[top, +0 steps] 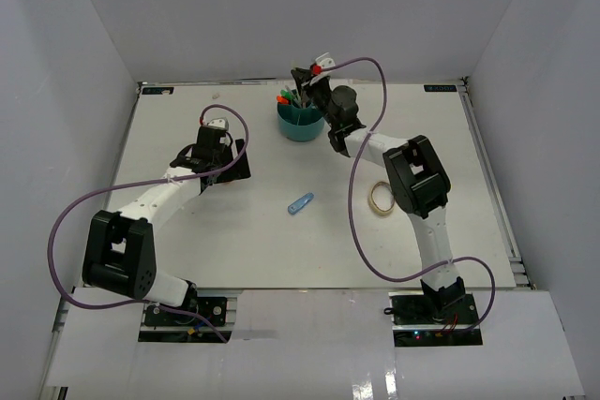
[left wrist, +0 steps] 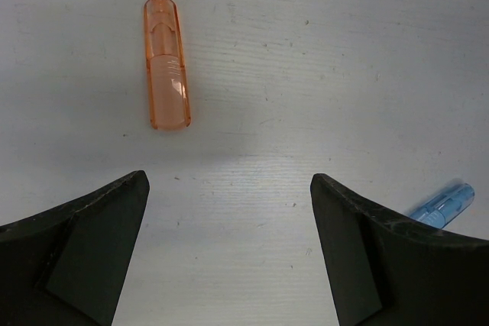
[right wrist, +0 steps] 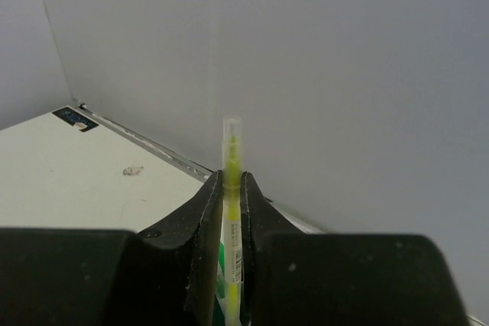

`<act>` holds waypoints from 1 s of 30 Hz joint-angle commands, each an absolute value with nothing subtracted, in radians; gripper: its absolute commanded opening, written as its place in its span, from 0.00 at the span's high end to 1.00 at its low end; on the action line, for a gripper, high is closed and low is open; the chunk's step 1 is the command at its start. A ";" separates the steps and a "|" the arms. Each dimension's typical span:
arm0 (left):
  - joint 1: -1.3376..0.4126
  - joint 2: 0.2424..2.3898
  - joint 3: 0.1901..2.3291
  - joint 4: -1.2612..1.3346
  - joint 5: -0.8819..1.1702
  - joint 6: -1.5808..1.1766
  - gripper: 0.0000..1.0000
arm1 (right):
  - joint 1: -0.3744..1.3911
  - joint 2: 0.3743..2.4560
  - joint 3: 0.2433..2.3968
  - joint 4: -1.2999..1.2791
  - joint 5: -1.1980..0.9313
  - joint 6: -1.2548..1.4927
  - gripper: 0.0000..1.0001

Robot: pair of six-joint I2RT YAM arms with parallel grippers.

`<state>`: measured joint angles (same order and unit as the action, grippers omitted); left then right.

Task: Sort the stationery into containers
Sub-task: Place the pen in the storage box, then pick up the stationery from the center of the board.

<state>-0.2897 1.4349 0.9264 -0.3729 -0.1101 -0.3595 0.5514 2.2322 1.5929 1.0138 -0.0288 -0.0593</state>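
Observation:
The round teal organizer (top: 300, 123) stands at the back middle of the table with several coloured pens upright in it. My right gripper (top: 304, 82) hovers just above its far rim, shut on a thin yellow-green pen (right wrist: 231, 159) that stands upright between the fingers; the gripper (right wrist: 231, 182) faces the back wall. My left gripper (top: 232, 164) is open and empty, low over the table left of centre. In the left wrist view, a translucent orange cap-like tube (left wrist: 166, 62) lies ahead of the open gripper (left wrist: 229, 181), and the light-blue clip (left wrist: 443, 204) lies at the right.
The light-blue clip (top: 300, 203) lies mid-table. The beige tape ring (top: 380, 198) lies beside the right arm's elbow. White walls enclose the table on three sides. Purple cables loop around both arms.

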 commanded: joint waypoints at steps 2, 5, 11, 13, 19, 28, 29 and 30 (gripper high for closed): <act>-0.285 1.431 0.942 -0.360 -0.092 -0.356 0.02 | 0.557 2.221 1.577 1.115 0.034 -0.100 0.82; -0.285 1.431 0.942 -0.360 -0.092 -0.356 0.02 | 0.557 2.207 1.536 1.126 0.035 -0.101 0.71; -0.284 1.436 0.943 -0.359 -0.084 -0.359 0.02 | 0.558 2.140 1.459 1.127 0.046 -0.118 0.48; -0.284 1.434 0.945 -0.360 -0.084 -0.357 0.02 | 0.560 2.093 1.413 1.127 0.054 -0.118 0.44; -0.282 1.421 0.946 -0.362 -0.069 -0.362 0.02 | 0.561 1.852 1.295 0.906 0.168 -0.069 0.27; -0.278 1.382 0.943 -0.362 -0.049 -0.367 0.02 | 0.528 1.484 1.204 0.158 0.391 0.067 0.12; -0.278 1.379 0.943 -0.362 -0.046 -0.367 0.02 | 0.522 1.444 1.197 0.096 0.397 0.089 0.14; -0.278 1.373 0.943 -0.362 -0.043 -0.368 0.02 | 0.506 1.431 1.192 0.031 0.403 0.131 0.14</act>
